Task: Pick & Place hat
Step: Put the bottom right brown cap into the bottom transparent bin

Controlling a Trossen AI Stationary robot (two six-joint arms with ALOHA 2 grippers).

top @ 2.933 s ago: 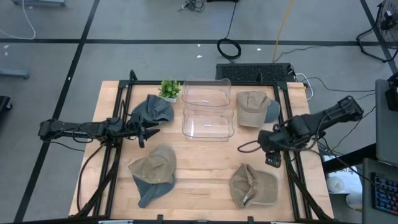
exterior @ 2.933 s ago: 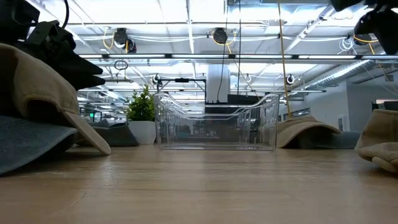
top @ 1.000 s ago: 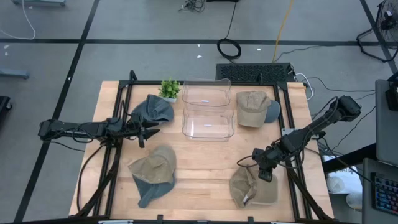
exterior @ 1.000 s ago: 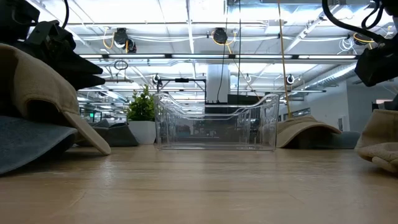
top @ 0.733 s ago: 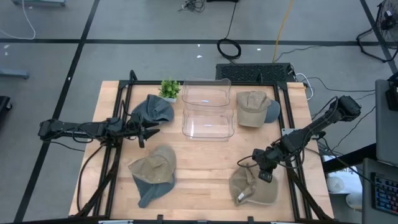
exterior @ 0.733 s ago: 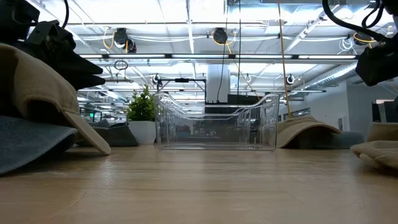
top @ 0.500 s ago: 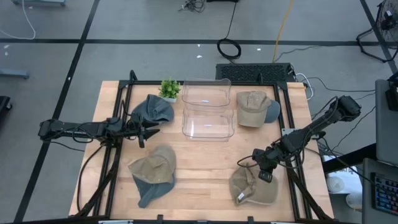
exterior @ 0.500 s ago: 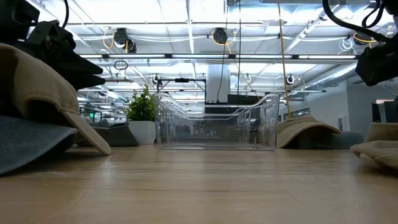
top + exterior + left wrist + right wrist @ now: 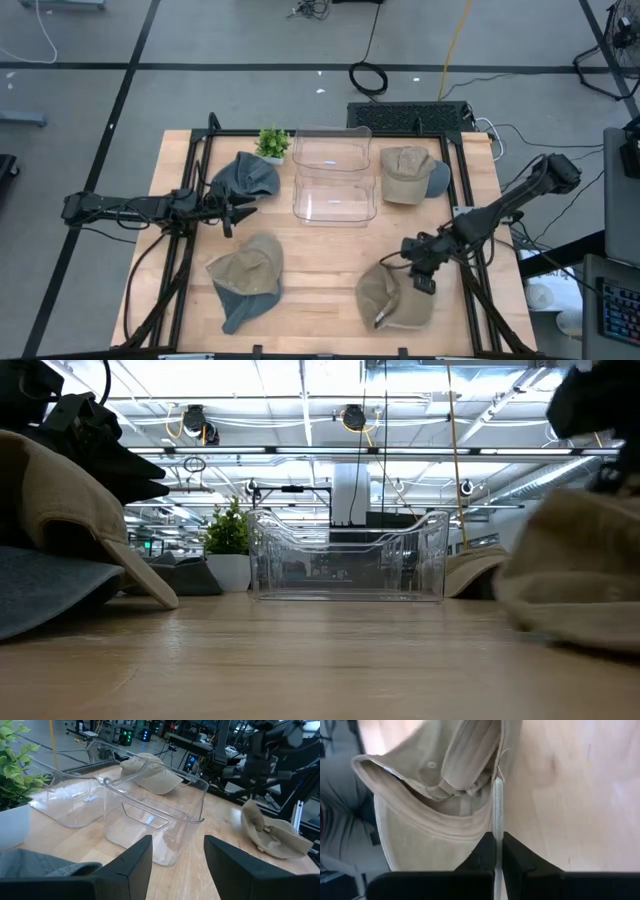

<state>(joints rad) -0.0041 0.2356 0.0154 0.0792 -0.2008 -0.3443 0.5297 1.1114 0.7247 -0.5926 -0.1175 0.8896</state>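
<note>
A tan hat (image 9: 392,296) sits near the table's front right, its open underside facing my right gripper (image 9: 413,273), which is shut on its edge. In the low view this hat (image 9: 575,575) fills the right side. My left gripper (image 9: 177,865) waits open and level at the table's left (image 9: 240,212), touching nothing. A blue-grey hat (image 9: 247,177) lies crown-up just beyond it. A tan hat over blue cloth (image 9: 246,276) lies at the near left. Another tan hat (image 9: 407,172) lies at the far right. My right gripper pinches the thin edge of the tan hat's rim (image 9: 496,810) between its two fingers (image 9: 484,851), next to the folded strap inside the hat. The fingers slant down from the table's right. The hat hangs below them, tipped up; whether its lower part still touches the table I cannot tell.
Two clear plastic bins (image 9: 333,172) stand at the middle far side, seen close in the left wrist view (image 9: 150,820). A small potted plant (image 9: 272,142) stands at their left. The black frame rails (image 9: 190,160) run along both table sides.
My right gripper has come down, then risen a little and moved a little toward the table's left edge, rolling as it went, with the tan hat's rim between its fingers. The hat has been drawn up and leftward with it, its held edge raised and its body bunched narrower.
</note>
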